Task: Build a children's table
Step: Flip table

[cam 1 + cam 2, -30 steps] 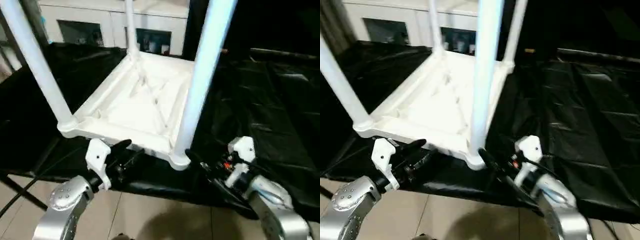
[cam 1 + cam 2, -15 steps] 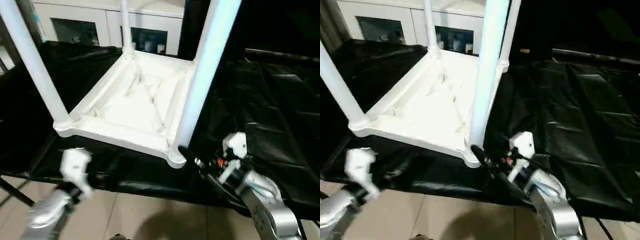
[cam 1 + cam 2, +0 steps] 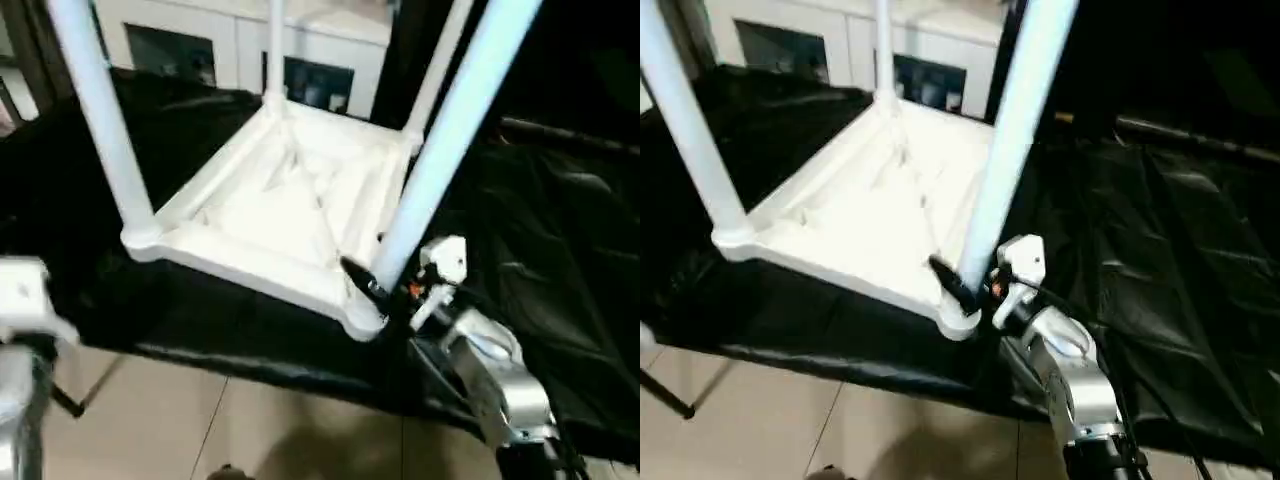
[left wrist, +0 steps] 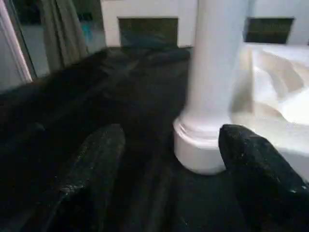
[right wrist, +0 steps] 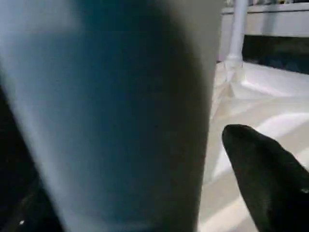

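Observation:
The children's table (image 3: pixel 280 210) lies upside down on a black-covered surface, its ribbed underside up and its white legs standing in the corner sockets. My right gripper (image 3: pixel 385 280) is at the base of the near-right leg (image 3: pixel 450 140). One black finger (image 3: pixel 358 277) shows on the leg's left side and the other is hidden behind it. In the right wrist view that leg (image 5: pixel 111 111) is very close, and a finger (image 5: pixel 263 169) stands a little apart from it. My left gripper (image 4: pixel 174 133) is open and empty, facing the near-left leg's socket (image 4: pixel 203 145). My left arm (image 3: pixel 20 300) is at the far left edge.
A white cabinet (image 3: pixel 240 45) with glass doors stands behind the table. Black sheeting (image 3: pixel 560 250) covers the surface on both sides and hangs over its front edge. Pale tiled floor (image 3: pixel 200 420) lies below, with a dark stand leg (image 3: pixel 65 400) at the left.
My left arm has pulled away from the table's front edge to the far left, its fingers wider apart. My right gripper has moved up to straddle the near-right leg's base. The camera has shifted.

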`<state>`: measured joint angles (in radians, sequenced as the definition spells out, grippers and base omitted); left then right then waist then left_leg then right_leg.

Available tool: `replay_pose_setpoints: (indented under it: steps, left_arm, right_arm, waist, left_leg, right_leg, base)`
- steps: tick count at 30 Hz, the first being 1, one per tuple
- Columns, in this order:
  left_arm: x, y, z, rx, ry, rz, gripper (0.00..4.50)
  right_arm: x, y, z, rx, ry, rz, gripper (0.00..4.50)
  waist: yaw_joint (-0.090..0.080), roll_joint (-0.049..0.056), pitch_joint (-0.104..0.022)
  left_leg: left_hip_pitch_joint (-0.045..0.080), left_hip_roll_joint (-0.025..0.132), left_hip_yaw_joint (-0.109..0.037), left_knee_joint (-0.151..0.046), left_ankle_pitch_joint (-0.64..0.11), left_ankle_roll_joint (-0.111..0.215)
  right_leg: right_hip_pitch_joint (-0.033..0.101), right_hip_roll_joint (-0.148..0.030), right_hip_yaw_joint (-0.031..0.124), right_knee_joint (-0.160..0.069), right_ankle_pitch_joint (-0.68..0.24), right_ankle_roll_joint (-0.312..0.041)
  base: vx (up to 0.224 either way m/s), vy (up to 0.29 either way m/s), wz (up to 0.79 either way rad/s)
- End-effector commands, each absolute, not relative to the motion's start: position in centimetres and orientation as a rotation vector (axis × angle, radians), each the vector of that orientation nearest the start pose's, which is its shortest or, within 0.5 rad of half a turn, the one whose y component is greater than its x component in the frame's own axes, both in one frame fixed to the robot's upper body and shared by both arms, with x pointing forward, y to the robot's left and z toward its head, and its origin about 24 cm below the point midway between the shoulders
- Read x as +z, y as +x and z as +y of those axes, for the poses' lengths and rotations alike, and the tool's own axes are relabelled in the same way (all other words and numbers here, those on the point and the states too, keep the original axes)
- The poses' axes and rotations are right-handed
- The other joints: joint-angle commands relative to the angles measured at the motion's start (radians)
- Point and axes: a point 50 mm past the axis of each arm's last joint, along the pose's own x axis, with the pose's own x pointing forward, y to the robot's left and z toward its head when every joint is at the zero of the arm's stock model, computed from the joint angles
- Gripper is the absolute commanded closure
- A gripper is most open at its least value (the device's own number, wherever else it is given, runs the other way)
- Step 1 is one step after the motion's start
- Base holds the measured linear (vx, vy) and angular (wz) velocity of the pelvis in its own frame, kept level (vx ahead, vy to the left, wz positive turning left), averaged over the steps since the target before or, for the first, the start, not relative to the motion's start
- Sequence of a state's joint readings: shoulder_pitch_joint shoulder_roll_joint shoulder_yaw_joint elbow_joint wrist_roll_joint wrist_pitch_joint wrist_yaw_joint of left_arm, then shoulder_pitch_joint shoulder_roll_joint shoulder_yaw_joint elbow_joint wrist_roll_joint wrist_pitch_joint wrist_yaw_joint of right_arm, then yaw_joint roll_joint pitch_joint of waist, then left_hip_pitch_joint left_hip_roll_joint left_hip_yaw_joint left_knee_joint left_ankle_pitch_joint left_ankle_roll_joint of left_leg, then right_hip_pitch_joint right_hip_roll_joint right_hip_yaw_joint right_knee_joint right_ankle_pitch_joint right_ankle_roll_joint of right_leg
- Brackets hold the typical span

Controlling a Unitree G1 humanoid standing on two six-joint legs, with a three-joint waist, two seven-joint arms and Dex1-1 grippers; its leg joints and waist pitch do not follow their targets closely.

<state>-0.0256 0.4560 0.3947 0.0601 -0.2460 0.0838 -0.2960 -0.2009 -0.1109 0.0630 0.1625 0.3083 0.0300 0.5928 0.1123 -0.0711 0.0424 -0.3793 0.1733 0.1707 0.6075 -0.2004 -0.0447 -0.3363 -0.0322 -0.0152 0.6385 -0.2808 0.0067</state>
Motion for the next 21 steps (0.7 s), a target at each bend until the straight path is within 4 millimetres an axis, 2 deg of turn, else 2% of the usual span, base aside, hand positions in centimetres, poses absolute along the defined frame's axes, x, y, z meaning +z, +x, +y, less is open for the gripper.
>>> replay_pose_setpoints:
  steps: [1,2,3,4,7,8,9,11,12,13,15,20,21]
  left_arm:
    - [8.6,24.9,31.2,0.103,0.190,0.043,0.57]
    - [8.6,25.1,31.2,0.105,0.192,0.048,0.46]
    - [8.6,25.5,31.2,0.093,0.181,0.060,0.31]
    - [8.6,26.0,31.1,0.086,0.176,0.072,0.17]
    - [8.6,27.3,30.2,0.016,0.137,0.063,0.10]
    - [8.8,27.8,29.3,-0.041,0.115,0.043,0.04]
    - [8.8,27.9,29.1,-0.057,0.108,0.040,0.01]
    - [8.9,28.2,28.4,-0.095,0.102,0.037,0.00]
    - [8.9,28.5,28.0,-0.113,0.099,0.033,0.00]
    - [8.9,29.0,27.5,-0.128,0.119,0.024,0.00]
    - [8.8,29.5,27.2,-0.143,0.114,0.029,0.00]
    - [8.8,31.3,27.0,-0.121,0.123,0.049,0.00]
    - [8.8,31.5,27.0,-0.111,0.132,0.053,0.00]
  right_arm:
    - [6.0,28.3,-12.8,0.645,0.191,-0.057,0.90]
    - [6.0,28.3,-12.9,0.644,0.192,-0.058,0.97]
    - [5.9,28.3,-13.0,0.639,0.190,-0.057,1.04]
    - [5.8,28.3,-13.1,0.635,0.190,-0.057,1.12]
    - [5.5,28.3,-13.5,0.623,0.187,-0.056,1.32]
    - [5.4,28.3,-13.7,0.616,0.178,-0.054,1.42]
    - [5.4,28.2,-13.7,0.614,0.177,-0.054,1.51]
    - [5.3,28.2,-14.0,0.603,0.174,-0.053,1.74]
    - [5.4,28.2,-14.1,0.599,0.175,-0.054,1.79]
    - [5.3,28.2,-14.3,0.593,0.173,-0.053,1.79]
    - [5.3,28.2,-14.3,0.595,0.173,-0.053,2.07]
    - [5.2,28.3,-14.3,0.594,0.166,-0.057,2.50]
    - [5.3,28.3,-14.3,0.593,0.166,-0.058,2.50]
  waist:
    - [-0.001,0.035,-0.045]
    - [-0.001,0.038,-0.046]
    - [-0.001,0.035,-0.046]
    - [0.001,0.037,-0.046]
    - [0.004,0.037,-0.045]
    - [0.006,0.042,-0.046]
    - [0.007,0.039,-0.046]
    - [0.007,0.037,-0.046]
    - [0.006,0.042,-0.047]
    - [0.004,0.039,-0.047]
    - [0.006,0.038,-0.046]
    - [0.005,0.043,-0.050]
    - [0.006,0.044,-0.052]
  left_leg:
    - [0.038,0.066,-0.035,-0.091,-0.137,-0.034]
    - [0.039,0.066,-0.035,-0.092,-0.149,-0.046]
    - [0.039,0.066,-0.034,-0.091,-0.153,-0.049]
    - [0.038,0.065,-0.033,-0.092,-0.162,-0.056]
    - [0.037,0.065,-0.034,-0.095,-0.181,-0.064]
    - [0.040,0.066,-0.034,-0.095,-0.188,-0.068]
    - [0.038,0.068,-0.034,-0.096,-0.189,-0.071]
    - [0.036,0.067,-0.034,-0.096,-0.187,-0.068]
    - [0.034,0.066,-0.034,-0.095,-0.184,-0.064]
    - [0.033,0.066,-0.034,-0.096,-0.182,-0.061]
    - [0.035,0.066,-0.033,-0.095,-0.185,-0.056]
    - [0.036,0.065,-0.033,-0.092,-0.168,-0.054]
    - [0.034,0.066,-0.036,-0.092,-0.151,-0.052]
  right_leg:
    - [0.001,-0.098,0.037,-0.058,0.197,-0.130]
    - [0.001,-0.099,0.036,-0.058,0.200,-0.129]
    - [0.001,-0.098,0.036,-0.057,0.201,-0.130]
    - [0.002,-0.102,0.037,-0.059,0.189,-0.135]
    - [0.003,-0.107,0.040,-0.063,0.150,-0.141]
    - [0.000,-0.107,0.039,-0.062,0.143,-0.145]
    - [0.002,-0.108,0.039,-0.061,0.146,-0.153]
    - [0.003,-0.107,0.039,-0.060,0.153,-0.160]
    - [0.005,-0.108,0.039,-0.059,0.159,-0.163]
    - [0.006,-0.107,0.039,-0.060,0.162,-0.162]
    - [0.005,-0.108,0.040,-0.063,0.155,-0.163]
    - [0.006,-0.107,0.039,-0.062,0.177,-0.159]
    - [0.010,-0.110,0.038,-0.057,0.204,-0.162]
  base:
    - [0.000,0.000,0.00]
    - [0.000,0.000,0.00]
    - [0.000,0.000,0.00]
    - [0.000,0.000,0.00]
    - [0.000,0.000,0.00]
    - [0.000,0.000,0.00]
    - [0.000,0.000,0.00]
    - [0.000,0.000,0.00]
    - [0.000,0.000,0.00]
    - [0.000,0.000,0.00]
    - [0.000,0.000,0.00]
    - [0.000,0.000,0.00]
    - [0.000,0.000,0.00]
